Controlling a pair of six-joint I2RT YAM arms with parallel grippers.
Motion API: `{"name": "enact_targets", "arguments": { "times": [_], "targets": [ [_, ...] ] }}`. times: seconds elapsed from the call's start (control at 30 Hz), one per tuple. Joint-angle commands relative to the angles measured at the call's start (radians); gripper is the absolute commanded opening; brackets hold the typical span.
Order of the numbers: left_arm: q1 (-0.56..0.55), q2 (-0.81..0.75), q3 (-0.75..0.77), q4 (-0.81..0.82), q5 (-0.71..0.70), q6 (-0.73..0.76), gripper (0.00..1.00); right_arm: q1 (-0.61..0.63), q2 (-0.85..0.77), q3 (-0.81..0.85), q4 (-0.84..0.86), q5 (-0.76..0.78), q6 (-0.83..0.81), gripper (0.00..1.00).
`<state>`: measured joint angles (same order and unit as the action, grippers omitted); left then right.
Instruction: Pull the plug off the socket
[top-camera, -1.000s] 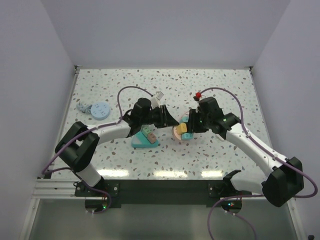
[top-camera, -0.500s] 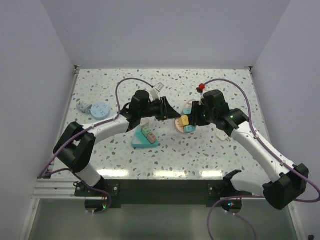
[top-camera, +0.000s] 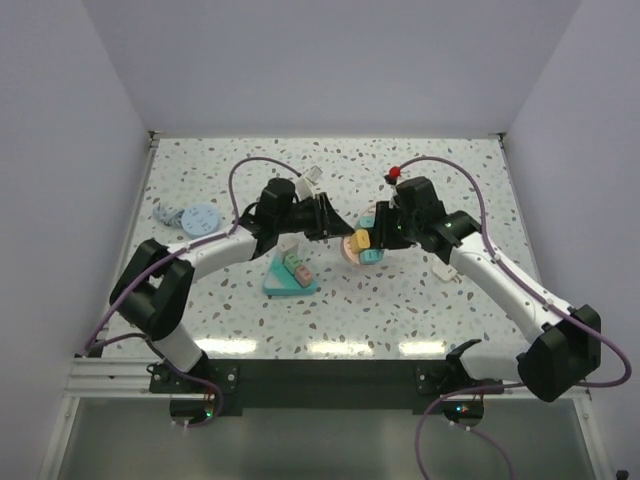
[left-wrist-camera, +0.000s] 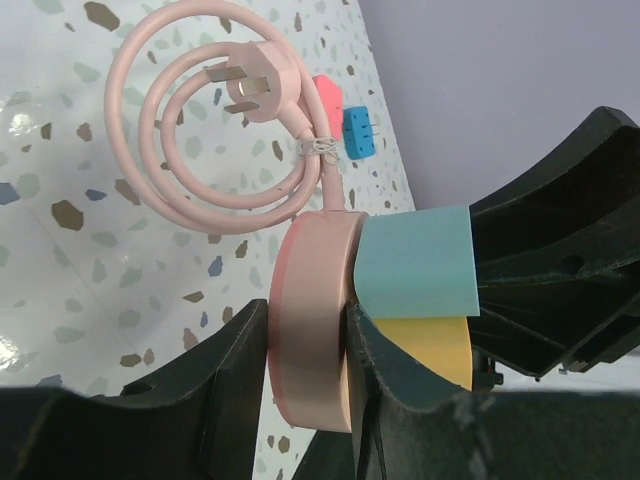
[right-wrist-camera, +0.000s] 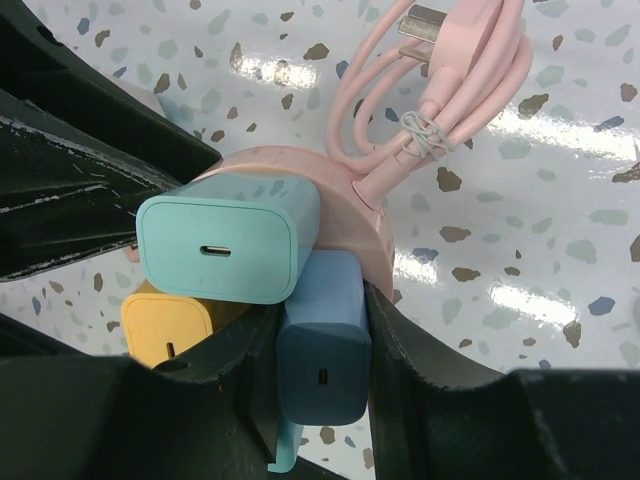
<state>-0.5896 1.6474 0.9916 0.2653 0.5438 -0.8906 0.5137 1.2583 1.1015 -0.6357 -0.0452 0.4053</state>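
A round pink socket (top-camera: 352, 252) is held above the table between both arms, with its coiled pink cord (left-wrist-camera: 200, 150) hanging behind. My left gripper (left-wrist-camera: 308, 350) is shut on the socket's rim (left-wrist-camera: 310, 330). A teal plug (right-wrist-camera: 228, 245), a yellow plug (right-wrist-camera: 165, 325) and a blue plug (right-wrist-camera: 322, 335) sit in the socket face. My right gripper (right-wrist-camera: 318, 350) is shut on the blue plug. In the top view the grippers meet, left (top-camera: 335, 228) and right (top-camera: 372, 240).
A teal wedge-shaped stand (top-camera: 289, 275) with small adapters lies below the left gripper. Light blue discs (top-camera: 190, 218) lie at the far left. A loose red plug (left-wrist-camera: 325, 98) and blue plug (left-wrist-camera: 358, 130) lie on the table beyond the cord.
Both grippers with the socket have risen and moved away from the arm bases, then shifted slightly left. The holds on the socket and the blue plug are unchanged.
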Motion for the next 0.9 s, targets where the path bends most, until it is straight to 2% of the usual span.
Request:
{"name": "enact_targets", "arguments": {
  "times": [0.0,0.23,0.33,0.47,0.53,0.63,0.77,0.87],
  "targets": [
    [0.065,0.052,0.028,-0.109,-0.179,0.093,0.00,-0.003,-0.022,0.020,0.071,-0.033,0.024,0.00],
    [0.086,0.077,-0.001,-0.126,-0.193,0.116,0.00,-0.006,-0.120,0.165,-0.025,0.064,-0.052,0.00],
    [0.094,0.068,-0.031,-0.078,-0.177,0.098,0.00,-0.006,-0.122,0.205,-0.077,0.073,-0.068,0.00],
    [0.096,0.058,-0.005,-0.074,-0.160,0.093,0.00,-0.014,-0.106,0.201,-0.165,0.301,-0.030,0.00],
    [0.096,0.052,0.008,-0.072,-0.150,0.091,0.00,-0.036,-0.051,0.201,-0.209,0.367,-0.011,0.00],
    [0.096,0.040,0.028,-0.067,-0.131,0.088,0.00,-0.107,0.003,0.137,-0.231,0.429,0.036,0.00],
    [0.096,0.014,0.035,-0.061,-0.101,0.093,0.00,-0.228,0.053,-0.012,-0.122,0.412,0.125,0.00],
    [0.094,0.006,0.027,-0.057,-0.062,0.110,0.00,-0.280,0.140,-0.037,-0.076,0.441,0.155,0.00]
  ]
}}
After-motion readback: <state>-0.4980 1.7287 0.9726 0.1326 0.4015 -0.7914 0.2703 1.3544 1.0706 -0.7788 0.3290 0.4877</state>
